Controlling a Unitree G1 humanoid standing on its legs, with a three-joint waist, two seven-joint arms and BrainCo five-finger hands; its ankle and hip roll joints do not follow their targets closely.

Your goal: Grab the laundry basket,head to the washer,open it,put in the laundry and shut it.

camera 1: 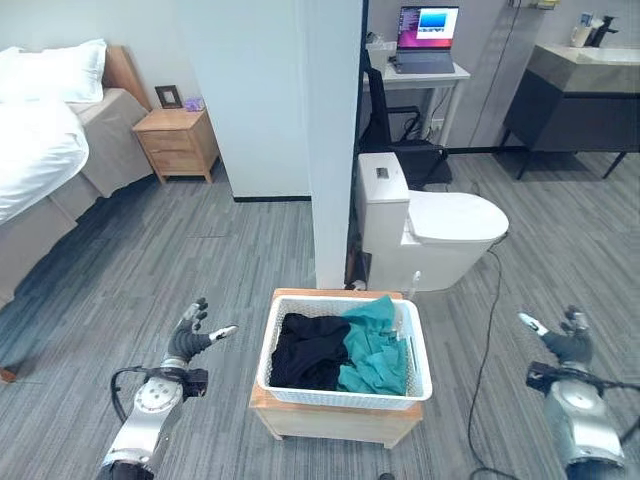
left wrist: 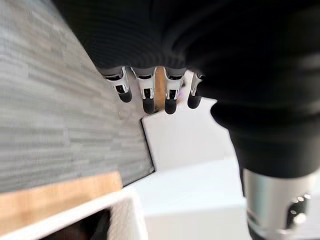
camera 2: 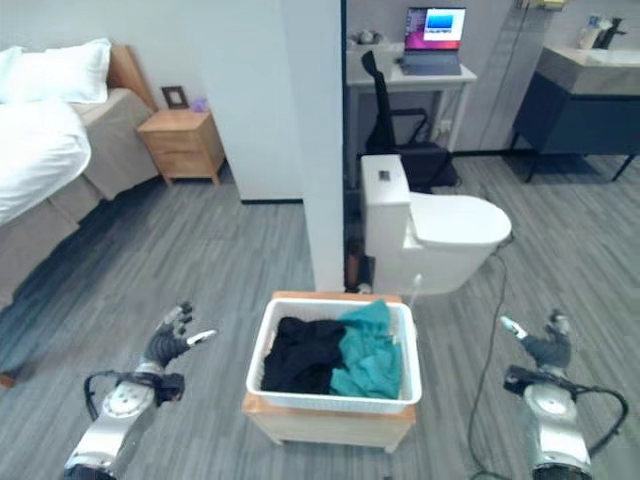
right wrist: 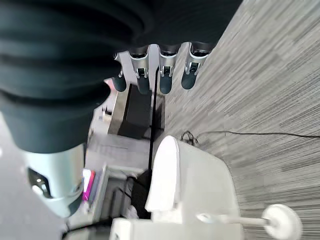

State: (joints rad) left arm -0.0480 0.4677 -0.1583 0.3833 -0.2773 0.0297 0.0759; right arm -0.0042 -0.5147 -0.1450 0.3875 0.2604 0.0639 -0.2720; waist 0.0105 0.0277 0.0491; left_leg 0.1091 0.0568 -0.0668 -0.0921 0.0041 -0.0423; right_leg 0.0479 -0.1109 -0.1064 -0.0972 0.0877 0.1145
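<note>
A white laundry basket (camera 1: 420,360) sits on a low wooden stand (camera 1: 335,420) in front of me. It holds dark clothes (camera 1: 310,350) and a teal garment (camera 1: 378,350). My left hand (camera 1: 190,338) hangs open to the basket's left, well apart from it, fingers relaxed and holding nothing. My right hand (camera 1: 565,342) is open off to the basket's right, also empty. In the left wrist view the basket's white rim (left wrist: 117,205) and the stand's wood show past the straight fingers (left wrist: 148,97). The right wrist view has the fingers (right wrist: 165,75) hanging straight.
A white toilet (camera 1: 440,235) stands just behind the basket beside a white partition wall (camera 1: 335,150). A bed (camera 1: 45,150) and a wooden nightstand (camera 1: 178,143) are at the far left. A desk with a laptop (camera 1: 427,40) and a dark vanity (camera 1: 580,100) stand at the back.
</note>
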